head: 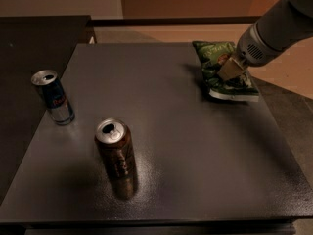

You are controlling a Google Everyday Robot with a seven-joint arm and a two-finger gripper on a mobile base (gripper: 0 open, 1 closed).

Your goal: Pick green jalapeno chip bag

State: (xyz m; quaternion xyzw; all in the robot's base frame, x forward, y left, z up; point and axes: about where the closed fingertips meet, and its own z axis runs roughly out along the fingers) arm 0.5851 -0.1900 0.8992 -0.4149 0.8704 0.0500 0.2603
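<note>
Nearest, a tall brown metal drink can [117, 158] stands upright on the dark grey flat desk [195, 155], left of the desk's middle, with its opened silver top showing. Farther back and to the left, a slim blue and silver metal drink can [54, 98] stands upright near the desk's left edge, well apart from the brown can.

Beyond them, near the desk's far right corner, the small crinkled green foil jalapeno chip bag [212, 58] is held just above the desk. Its long axis runs from far to near, slanting slightly right. The white bottom edge faces the near side and the green top end points to the desk's far edge. Pale lettering and a dark patch show on its upper face. The bag is well apart from both cans.

The tan tool [231, 68] is on the bag's right half, touching its upper face about midway along its length. The tool is clamped on the foil. The thick grey rounded robot arm [279, 28] slopes down to it from the upper right corner, over the pale floor beyond the desk.
</note>
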